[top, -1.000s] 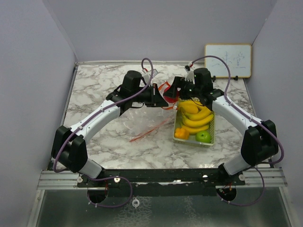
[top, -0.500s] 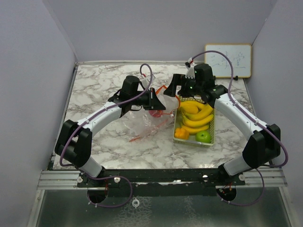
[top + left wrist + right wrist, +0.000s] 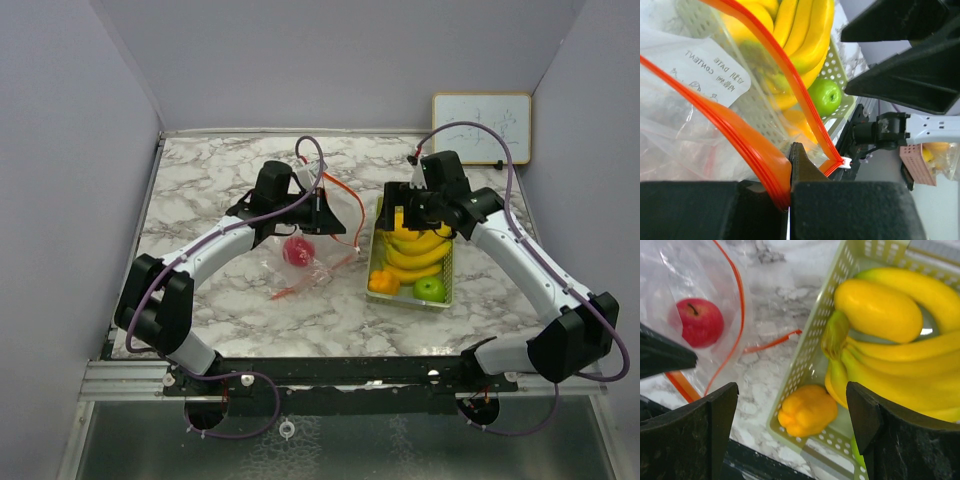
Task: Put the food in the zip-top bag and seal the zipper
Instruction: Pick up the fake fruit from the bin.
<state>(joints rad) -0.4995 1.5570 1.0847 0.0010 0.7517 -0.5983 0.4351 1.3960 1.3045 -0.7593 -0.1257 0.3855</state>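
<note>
Marble [image 3: 200, 180]; pincer [image 3: 790, 196] seemingly tight on bag [image 3: 685, 125]

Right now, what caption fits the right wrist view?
Open right jaws over the mesh tray of bananas; a red fruit sits inside the zip-top bag alongside.

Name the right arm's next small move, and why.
Probably lower the right gripper onto the orange-yellow pepper lying beside the bananas in the tray and close on it. Its jaws stand open just above the tray, the red fruit lies in the bag, and the left gripper pinches the zipper rim, holding the mouth open.
</note>
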